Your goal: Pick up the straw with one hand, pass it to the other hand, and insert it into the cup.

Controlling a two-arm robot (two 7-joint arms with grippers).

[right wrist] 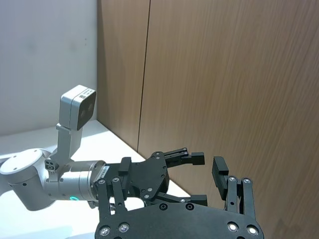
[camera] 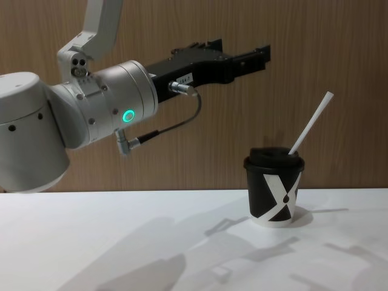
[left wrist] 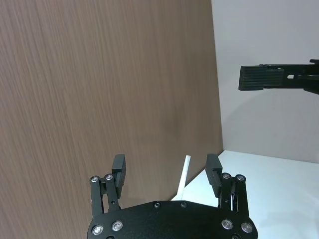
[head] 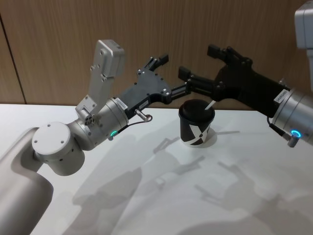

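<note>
Nearest, left gripper point(camera: 257, 57) on fat silver wrist with green ring, raised above the table, fingers spread, empty. Right gripper point(head: 188, 78), black and boxy, likewise spread and empty, hovering above and to the right of the cup. Long white straw point(camera: 311, 123) already in the small black paper cup with white X pattern point(camera: 273, 188), leaning through the lid. Likely risk: a finger clipping the leaning straw on retreat, tipping the light cup. Count: one straw, one cup, two grippers.

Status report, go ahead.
Left gripper open, raised left of the cup. Right gripper open above and to the right of it. Straw in the lid, leaning, held by neither. Nothing in the way.
</note>
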